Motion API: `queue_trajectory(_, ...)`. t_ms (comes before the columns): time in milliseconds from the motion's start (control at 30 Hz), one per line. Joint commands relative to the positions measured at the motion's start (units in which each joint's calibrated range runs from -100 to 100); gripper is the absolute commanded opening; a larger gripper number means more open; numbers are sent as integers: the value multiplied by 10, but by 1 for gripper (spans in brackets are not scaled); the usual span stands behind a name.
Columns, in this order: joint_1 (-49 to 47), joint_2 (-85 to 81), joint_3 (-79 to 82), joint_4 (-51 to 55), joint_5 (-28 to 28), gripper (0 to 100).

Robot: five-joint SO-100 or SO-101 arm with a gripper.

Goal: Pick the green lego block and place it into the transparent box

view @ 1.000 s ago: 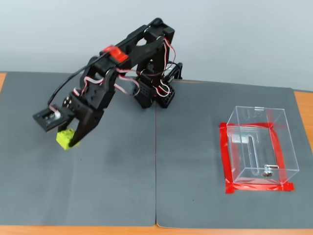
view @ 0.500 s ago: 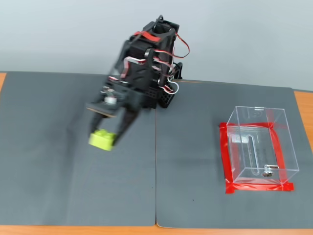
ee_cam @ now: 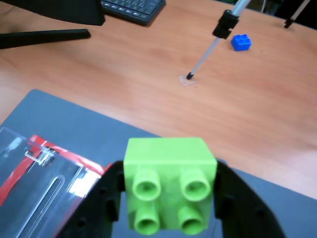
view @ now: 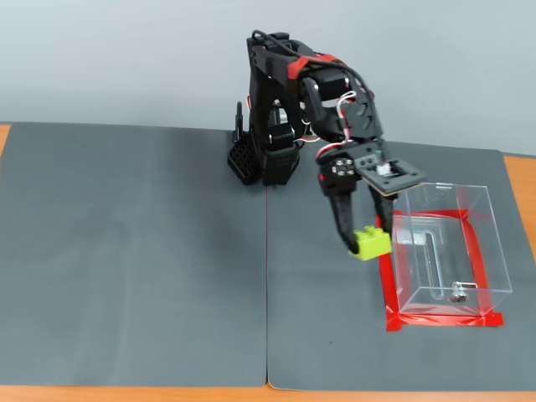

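The wooden surface (ee_cam: 148,59) carries a dark grey mat (view: 134,268), and on the mat's right side in the fixed view stands the transparent box (view: 444,247), open-topped, with red tape (view: 387,285) around its foot. The black arm (view: 280,100) reaches from its base toward the box, and its gripper (view: 362,239) is pinching the green lego block (view: 371,243), one finger pressed on each side of the brick, studs facing the wrist camera. The block hangs above the mat just beside the box's left wall, seemingly above the rim's level, not yet over the opening. This looks like the carry step, nearly at the box. The next move likely calls for moving the block across the near wall, shifting it over the opening, then releasing it.
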Motion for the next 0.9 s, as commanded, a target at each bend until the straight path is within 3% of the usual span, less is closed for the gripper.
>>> queue_trajectory(0,-97,-10,-27,44,-1,2)
queue_trajectory(67,-167,-9,-25,75,-3,2)
queue_trajectory(300,-266,14,-29,79,-3,2)
queue_trajectory(867,-292,160,-33,9,-4,2)
